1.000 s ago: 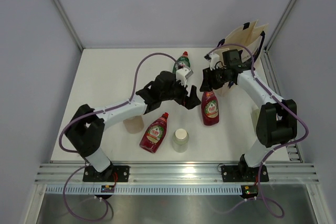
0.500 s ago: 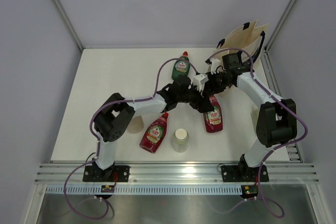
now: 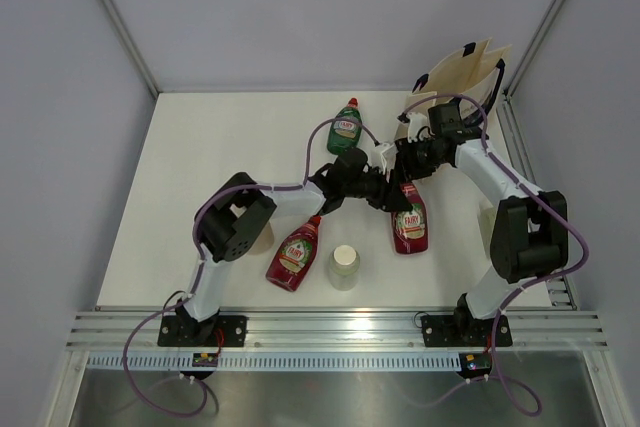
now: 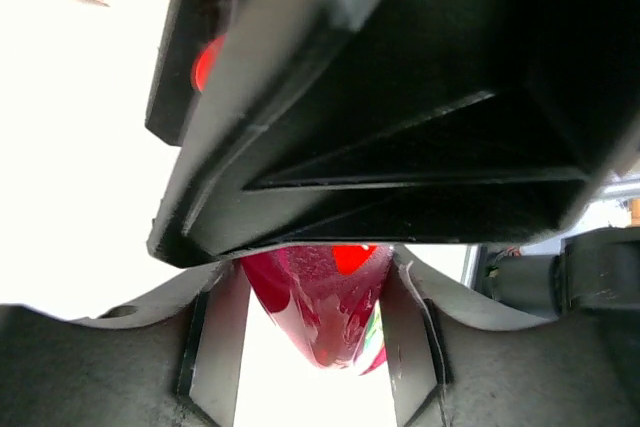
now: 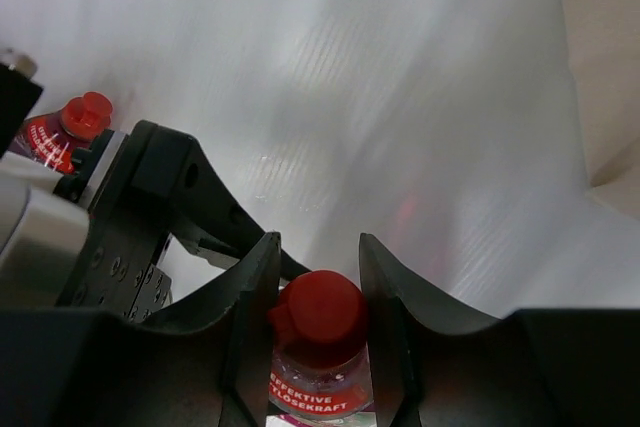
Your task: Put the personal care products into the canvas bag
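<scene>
A red bottle (image 3: 409, 226) with a red cap (image 5: 318, 309) lies between both arms at mid-table. My right gripper (image 3: 404, 169) is shut on its cap and neck, seen in the right wrist view (image 5: 318, 259). My left gripper (image 3: 386, 197) has come in from the left, its fingers (image 4: 215, 337) pressed against the bottle's red body (image 4: 320, 312). A green bottle (image 3: 345, 128) lies behind it. A second red bottle (image 3: 295, 256) lies near the front beside a white-capped bottle (image 3: 344, 267). The canvas bag (image 3: 470, 73) stands at the back right.
A beige bottle (image 3: 258, 238) stands partly hidden behind the left arm's elbow. The left arm's purple cable (image 3: 310, 137) loops over the table's middle. Grey walls close in the white table (image 3: 200, 167) on three sides; a metal rail (image 3: 330, 332) runs along the near edge.
The left arm swung right from beside the green bottle to the red bottle and its jaws narrowed onto it. The red bottle shifted slightly toward the front right.
</scene>
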### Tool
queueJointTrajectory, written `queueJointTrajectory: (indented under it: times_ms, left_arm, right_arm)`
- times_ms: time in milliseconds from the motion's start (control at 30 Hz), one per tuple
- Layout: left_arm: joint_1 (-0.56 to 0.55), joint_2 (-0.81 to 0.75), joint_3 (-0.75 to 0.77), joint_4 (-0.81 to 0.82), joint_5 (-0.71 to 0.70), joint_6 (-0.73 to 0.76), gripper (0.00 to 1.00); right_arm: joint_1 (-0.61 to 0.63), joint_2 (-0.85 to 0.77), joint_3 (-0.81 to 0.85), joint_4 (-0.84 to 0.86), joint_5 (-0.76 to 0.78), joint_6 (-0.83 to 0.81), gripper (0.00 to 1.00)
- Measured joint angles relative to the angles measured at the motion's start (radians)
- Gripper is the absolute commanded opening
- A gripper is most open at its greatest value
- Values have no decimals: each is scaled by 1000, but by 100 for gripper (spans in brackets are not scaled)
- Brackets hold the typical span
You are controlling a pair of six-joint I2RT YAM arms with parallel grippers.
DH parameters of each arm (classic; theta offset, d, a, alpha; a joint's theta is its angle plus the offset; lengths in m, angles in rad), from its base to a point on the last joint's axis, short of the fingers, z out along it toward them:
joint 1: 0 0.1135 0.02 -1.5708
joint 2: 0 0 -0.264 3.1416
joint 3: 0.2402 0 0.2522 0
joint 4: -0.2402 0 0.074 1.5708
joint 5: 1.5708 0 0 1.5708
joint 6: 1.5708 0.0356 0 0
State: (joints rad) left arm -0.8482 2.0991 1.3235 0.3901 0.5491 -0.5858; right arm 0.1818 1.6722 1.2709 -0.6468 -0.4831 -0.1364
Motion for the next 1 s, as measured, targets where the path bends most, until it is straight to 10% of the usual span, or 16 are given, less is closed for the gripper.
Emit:
queueJointTrajectory:
  times_ms: [100,200,333,533,1000]
  left_arm:
    - [0,4,0,26,7,-19,0]
    - [5,4,-8,53,19,-19,0]
    - [14,-6,-66,151,46,-16,0]
    - [41,-70,-156,177,81,31,0]
    - [134,-185,-261,136,87,145,0]
  right_arm:
    - [0,-17,-3,0,12,-5,0]
    - [0,-29,-3,0,10,-21,19]
    - [2,-33,1,-8,-20,-37,73]
    - [3,-35,53,-17,-64,-63,98]
    - [-107,-198,125,-112,-302,-408,100]
